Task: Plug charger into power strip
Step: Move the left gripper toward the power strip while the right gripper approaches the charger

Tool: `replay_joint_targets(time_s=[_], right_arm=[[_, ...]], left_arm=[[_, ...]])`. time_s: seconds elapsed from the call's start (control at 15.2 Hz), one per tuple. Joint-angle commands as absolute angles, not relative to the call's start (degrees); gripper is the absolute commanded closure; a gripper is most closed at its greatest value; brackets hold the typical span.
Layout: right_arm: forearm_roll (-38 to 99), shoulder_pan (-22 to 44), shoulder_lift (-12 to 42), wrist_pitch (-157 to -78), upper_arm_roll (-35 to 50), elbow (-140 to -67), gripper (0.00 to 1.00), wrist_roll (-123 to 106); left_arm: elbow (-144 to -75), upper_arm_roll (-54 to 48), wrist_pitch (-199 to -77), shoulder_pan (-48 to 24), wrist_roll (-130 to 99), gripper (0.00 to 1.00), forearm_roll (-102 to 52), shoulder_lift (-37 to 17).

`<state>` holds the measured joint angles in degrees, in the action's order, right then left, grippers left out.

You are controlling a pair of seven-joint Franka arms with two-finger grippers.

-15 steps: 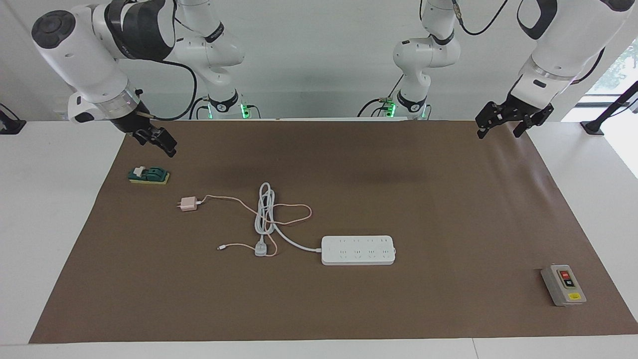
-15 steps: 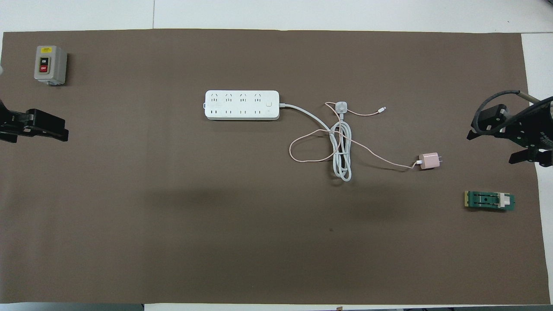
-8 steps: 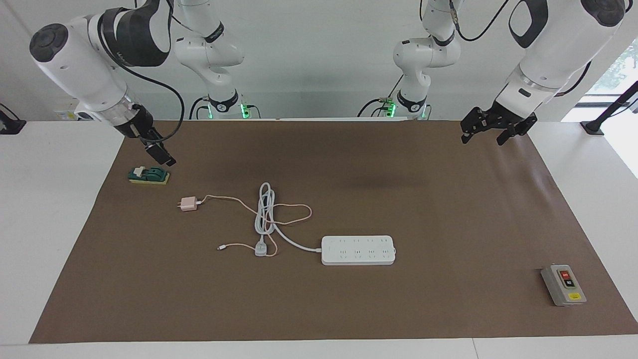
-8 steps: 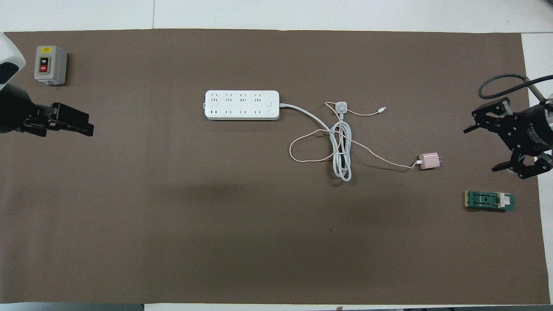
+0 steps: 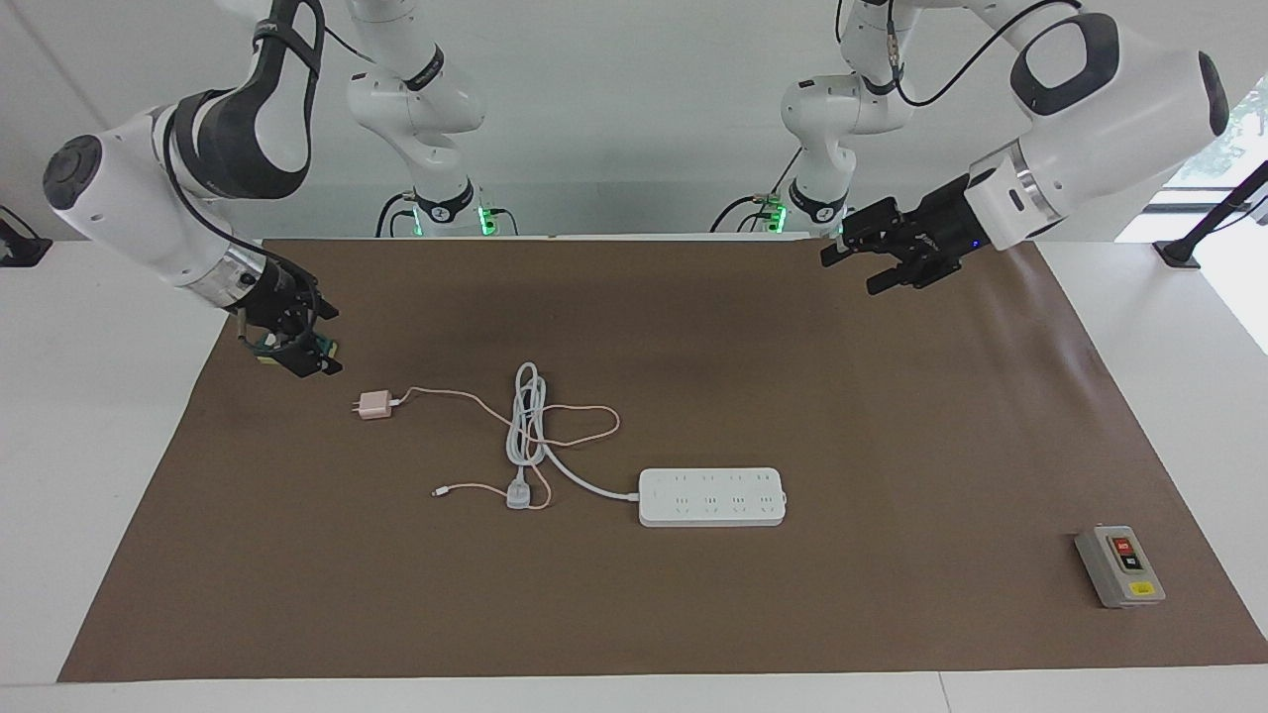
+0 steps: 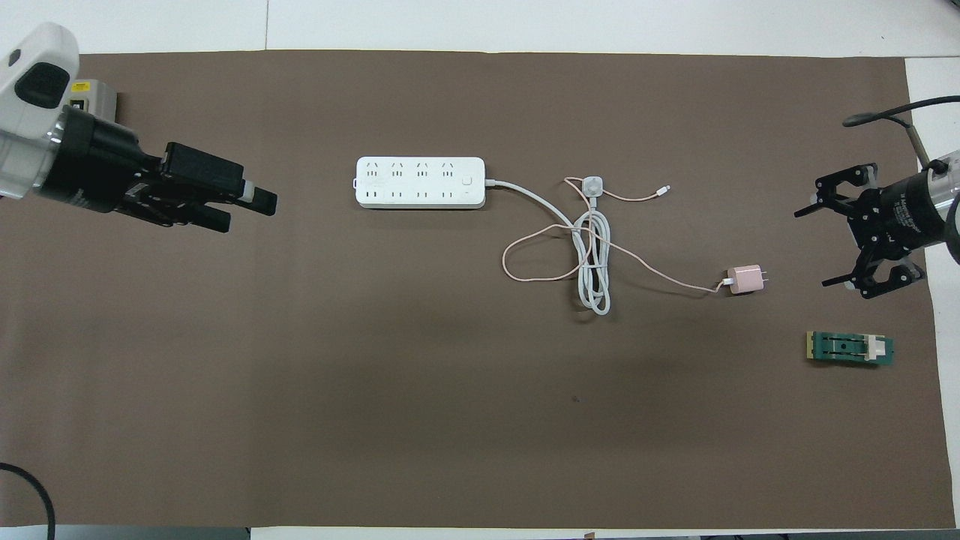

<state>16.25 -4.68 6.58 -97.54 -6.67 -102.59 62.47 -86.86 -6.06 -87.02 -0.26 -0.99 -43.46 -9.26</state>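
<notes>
The pale-pink charger (image 5: pixel 373 404) (image 6: pixel 744 280) lies on the brown mat toward the right arm's end. Its thin pink cable (image 6: pixel 525 259) loops across a coiled grey-white cord. The white power strip (image 5: pixel 711 496) (image 6: pixel 420 182) lies flat mid-table, farther from the robots than the charger. My right gripper (image 5: pixel 307 349) (image 6: pixel 811 249) hangs open above the mat's edge beside the charger and holds nothing. My left gripper (image 5: pixel 848 273) (image 6: pixel 247 210) is open and empty. It is in the air over the mat toward the left arm's end, well short of the strip.
A green switch block (image 6: pixel 850 349) lies near the right gripper, partly covered by it in the facing view. A grey switch box (image 5: pixel 1119 566) with red and black buttons stands toward the left arm's end. The strip's cord ends in a grey-white plug (image 5: pixel 517 495) (image 6: pixel 593 184).
The left gripper has swung in over the mat toward the power strip. The right gripper has come down and turned toward the charger. Nothing on the table has moved.
</notes>
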Motion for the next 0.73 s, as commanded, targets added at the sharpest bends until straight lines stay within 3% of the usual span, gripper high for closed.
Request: replay_joint_targets(time_s=[0.0, 0.66], right_arm=[[21.1, -10.6, 6.0, -100.9, -6.2, -107.8, 0.00, 59.3], [29.5, -12.2, 10.4, -102.6, -6.2, -112.6, 0.00, 47.8]], left_arm=[[-93.2, -6.1, -92.8, 0.1, 5.9, 0.00, -52.0, -9.9], [-118.8, -6.1, -100.8, 0.6, 37.2, 0.00, -72.3, -10.5]])
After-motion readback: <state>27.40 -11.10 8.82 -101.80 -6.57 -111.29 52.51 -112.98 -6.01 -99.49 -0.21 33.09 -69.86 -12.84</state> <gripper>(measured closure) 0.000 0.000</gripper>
